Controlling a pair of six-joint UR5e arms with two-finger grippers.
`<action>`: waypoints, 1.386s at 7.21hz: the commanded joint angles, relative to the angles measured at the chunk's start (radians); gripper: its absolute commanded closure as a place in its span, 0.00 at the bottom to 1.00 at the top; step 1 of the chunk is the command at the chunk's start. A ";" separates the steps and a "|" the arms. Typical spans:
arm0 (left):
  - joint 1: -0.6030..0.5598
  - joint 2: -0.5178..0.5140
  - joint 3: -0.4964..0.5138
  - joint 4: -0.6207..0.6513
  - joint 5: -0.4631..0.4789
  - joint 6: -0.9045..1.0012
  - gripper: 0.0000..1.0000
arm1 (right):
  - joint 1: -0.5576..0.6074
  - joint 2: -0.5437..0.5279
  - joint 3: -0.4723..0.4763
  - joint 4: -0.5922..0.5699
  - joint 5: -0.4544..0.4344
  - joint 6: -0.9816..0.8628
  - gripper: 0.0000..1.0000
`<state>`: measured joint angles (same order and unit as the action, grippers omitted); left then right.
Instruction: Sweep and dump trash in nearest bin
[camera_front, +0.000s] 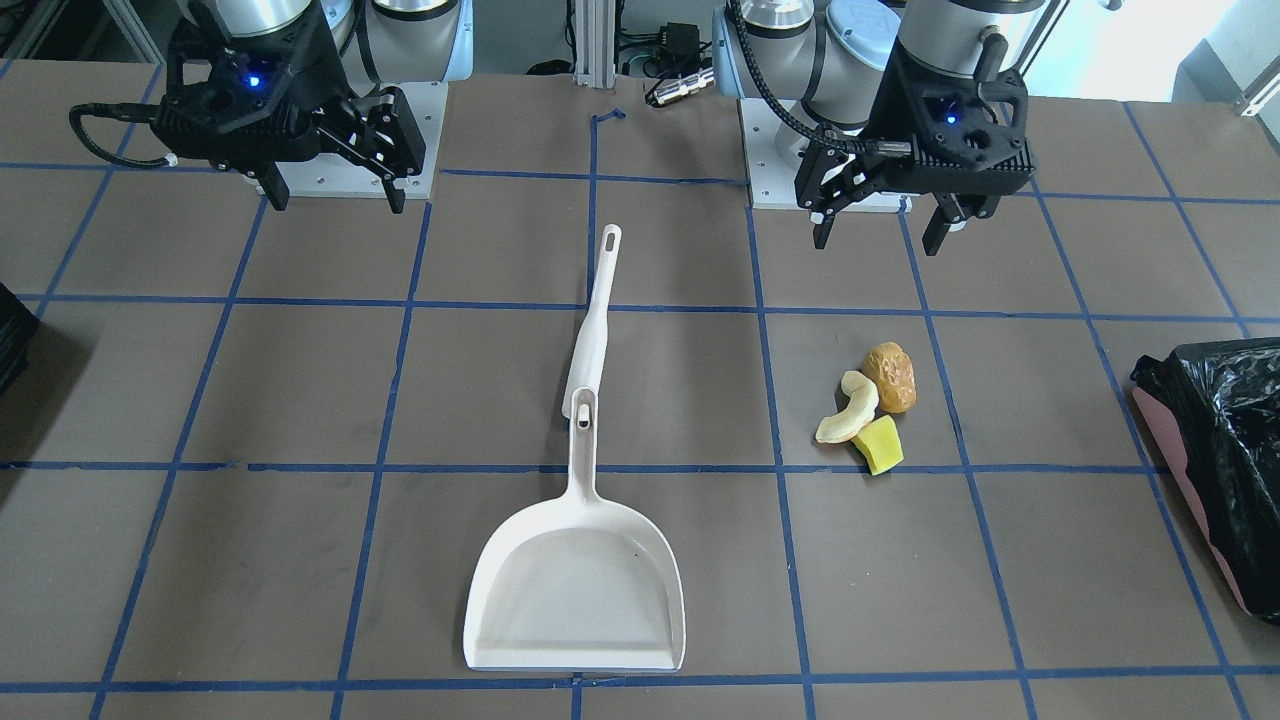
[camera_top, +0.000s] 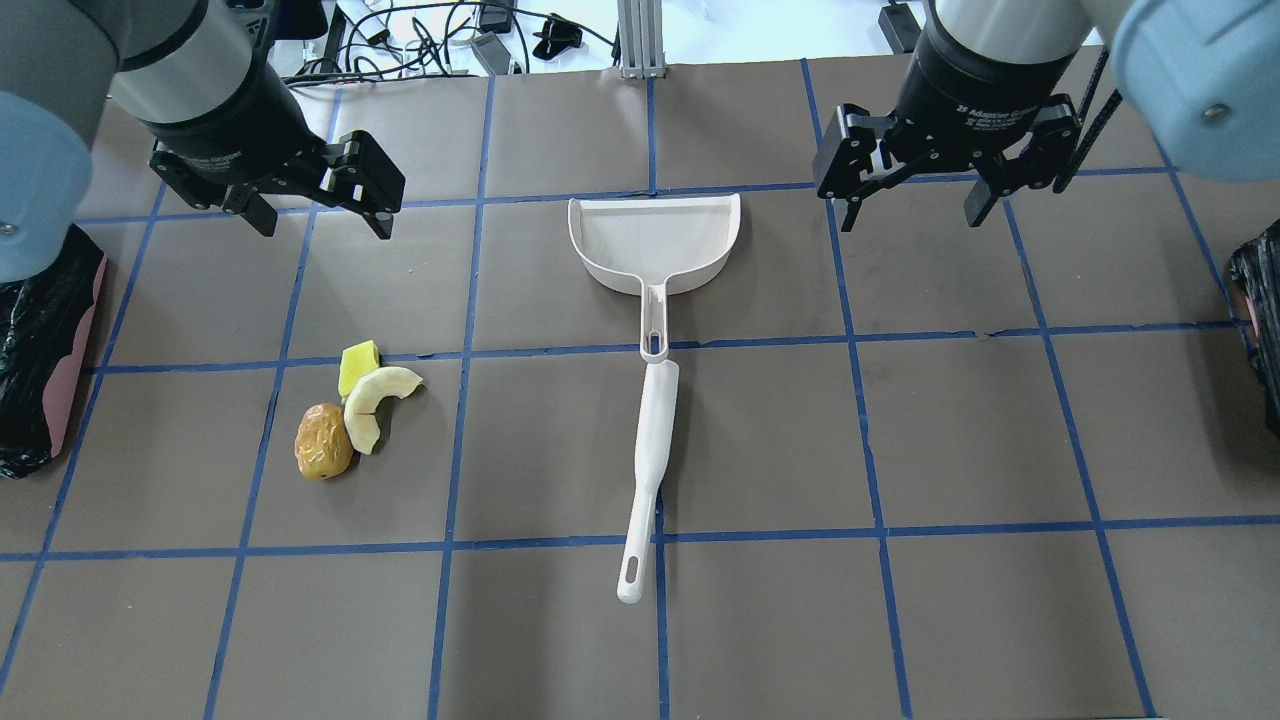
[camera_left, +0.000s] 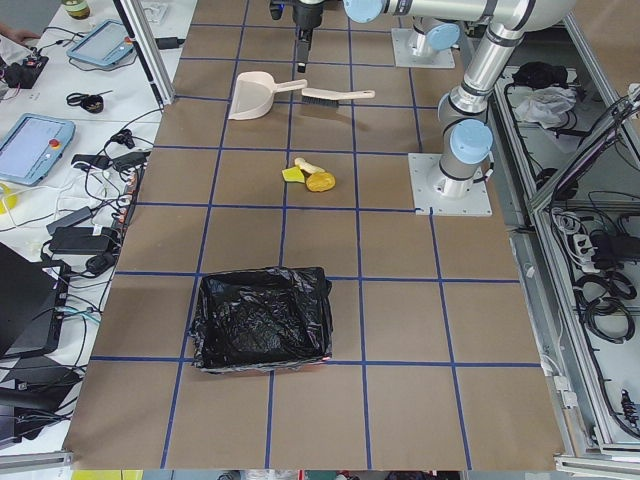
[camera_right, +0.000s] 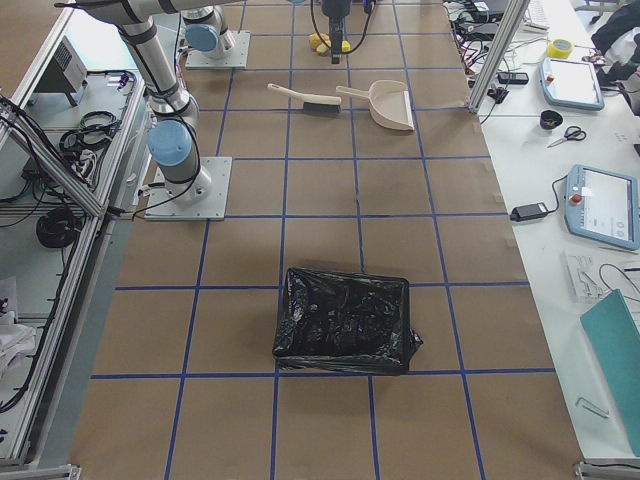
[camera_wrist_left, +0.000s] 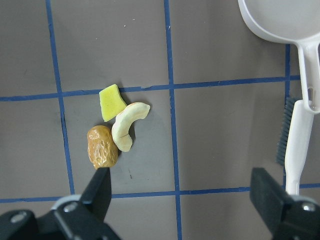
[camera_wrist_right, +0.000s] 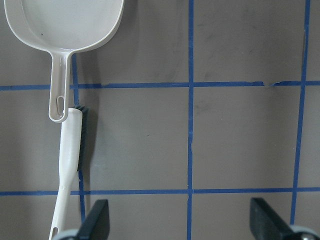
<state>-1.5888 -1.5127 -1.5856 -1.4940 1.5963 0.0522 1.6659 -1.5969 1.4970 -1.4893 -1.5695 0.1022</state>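
Observation:
The trash lies in one cluster on the table: a golden-brown lump (camera_front: 890, 377) (camera_top: 323, 441) (camera_wrist_left: 102, 146), a pale curved slice (camera_front: 850, 408) (camera_top: 375, 392) (camera_wrist_left: 127, 125) and a yellow wedge (camera_front: 878, 445) (camera_top: 358, 365) (camera_wrist_left: 112, 101). My left gripper (camera_front: 878, 240) (camera_top: 325, 228) (camera_wrist_left: 182, 197) hangs open and empty above the table near the trash. My right gripper (camera_front: 338, 200) (camera_top: 912, 220) (camera_wrist_right: 180, 217) is open and empty on the other side. The pink-sided bin with its black bag (camera_front: 1215, 450) (camera_top: 40, 350) (camera_left: 263, 318) stands at the table end on my left.
A white dustpan (camera_front: 575, 590) (camera_top: 655, 240) (camera_wrist_right: 62, 22) lies mid-table. A white brush (camera_front: 592, 330) (camera_top: 650, 470) lies in line with its handle. A second black-bagged bin (camera_top: 1262, 320) (camera_right: 345, 320) stands at the table end on my right.

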 joint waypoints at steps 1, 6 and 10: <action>0.003 -0.013 -0.002 0.014 -0.001 0.003 0.00 | 0.000 -0.001 0.002 0.000 0.000 0.001 0.00; 0.007 -0.049 -0.046 0.057 -0.003 -0.006 0.00 | 0.104 -0.011 0.072 0.006 -0.003 0.007 0.00; -0.003 -0.180 -0.016 0.162 -0.024 -0.112 0.00 | 0.232 -0.011 0.181 -0.022 -0.020 0.171 0.00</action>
<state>-1.5850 -1.6464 -1.6147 -1.3774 1.5822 -0.0336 1.8757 -1.6079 1.6623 -1.5038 -1.5856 0.2479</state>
